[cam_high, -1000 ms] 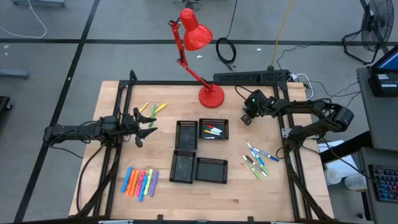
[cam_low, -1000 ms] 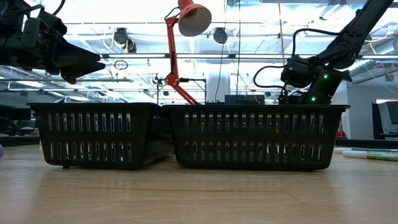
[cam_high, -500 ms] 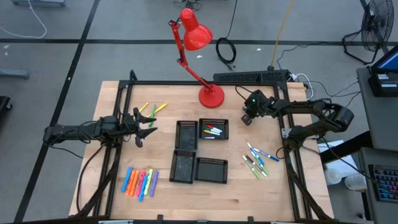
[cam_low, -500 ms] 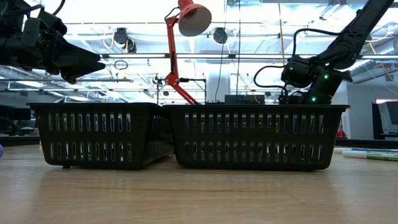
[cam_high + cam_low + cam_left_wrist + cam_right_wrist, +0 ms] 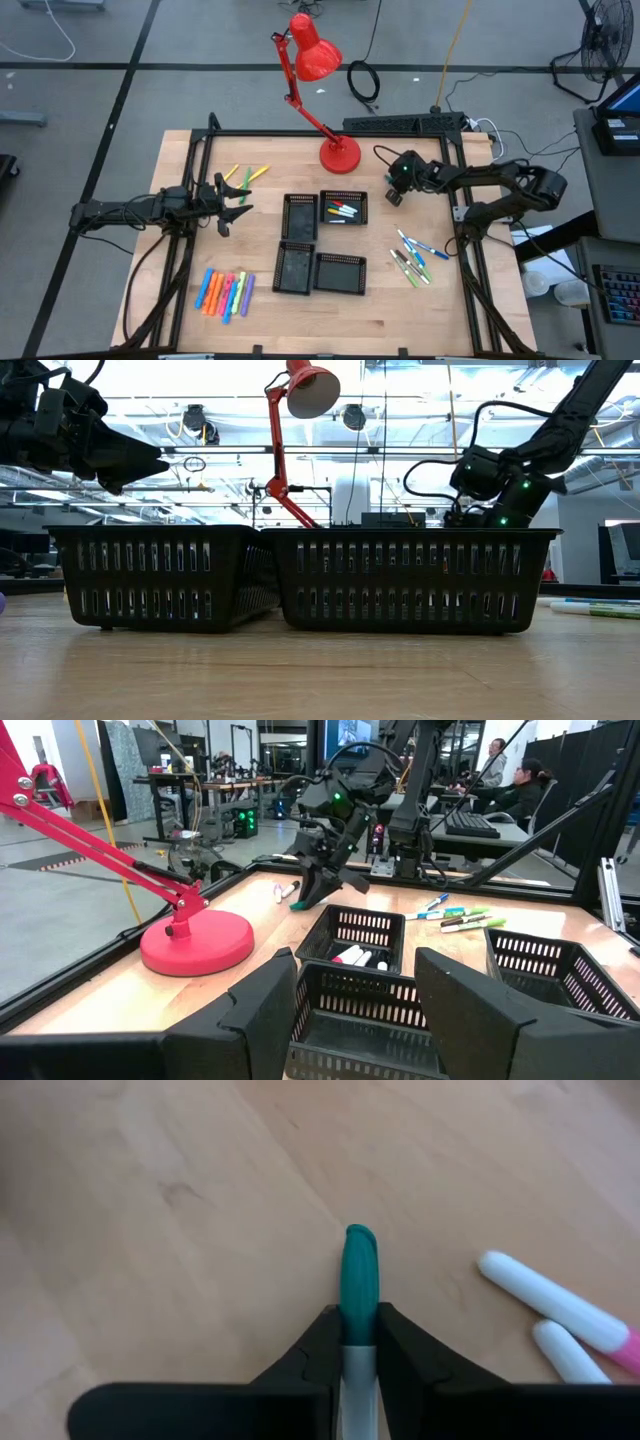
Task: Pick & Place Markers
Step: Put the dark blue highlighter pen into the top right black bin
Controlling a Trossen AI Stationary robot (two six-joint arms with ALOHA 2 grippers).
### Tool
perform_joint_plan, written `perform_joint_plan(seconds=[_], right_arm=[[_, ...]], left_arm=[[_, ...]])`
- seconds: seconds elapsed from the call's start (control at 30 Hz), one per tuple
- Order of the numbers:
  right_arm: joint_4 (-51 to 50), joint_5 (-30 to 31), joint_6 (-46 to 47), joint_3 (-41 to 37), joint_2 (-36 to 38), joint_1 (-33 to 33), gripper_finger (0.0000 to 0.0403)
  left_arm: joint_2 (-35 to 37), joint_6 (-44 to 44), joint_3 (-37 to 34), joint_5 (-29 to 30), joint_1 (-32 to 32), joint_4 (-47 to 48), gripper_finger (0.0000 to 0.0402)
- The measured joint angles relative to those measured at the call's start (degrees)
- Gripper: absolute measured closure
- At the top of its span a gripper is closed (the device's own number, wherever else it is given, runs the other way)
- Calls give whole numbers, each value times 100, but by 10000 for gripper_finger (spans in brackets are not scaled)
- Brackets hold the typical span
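Green-capped marker (image 5: 359, 1295) sat clamped in my R gripper (image 5: 359, 1342), above the table (image 5: 430, 300) near the lamp base (image 5: 339, 154). L gripper (image 5: 236, 205) waited wide, left of the trays (image 5: 299, 216).

The green-capped marker (image 5: 359, 1295) is running out of the right wrist picture at its bottom edge, so most of its white body is going unseen. Beside it, a pink-and-white marker is getting cut off at the picture's right edge, and another, showing only white, is running behind the gripper finger. Across the tabletop at table height, the black mesh trays (image 5: 300, 578) are blocking everything behind them, and whatever is lying inside them is staying hidden. The right hand (image 5: 470, 510) is dipping behind the tray rim there, its fingertips out of sight. From above, the caps on the markers near the right edge (image 5: 412, 255) are coming through too small to sort.
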State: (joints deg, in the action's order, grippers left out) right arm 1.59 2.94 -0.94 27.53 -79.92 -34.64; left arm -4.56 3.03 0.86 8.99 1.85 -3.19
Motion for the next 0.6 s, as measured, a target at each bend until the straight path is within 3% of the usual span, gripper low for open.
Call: perform_joint_plan(seconds=[0.6], right_arm=[[488,-94,-26,-11,-11,536,365]], left_arm=[[0,0,0,1,0,1,192]])
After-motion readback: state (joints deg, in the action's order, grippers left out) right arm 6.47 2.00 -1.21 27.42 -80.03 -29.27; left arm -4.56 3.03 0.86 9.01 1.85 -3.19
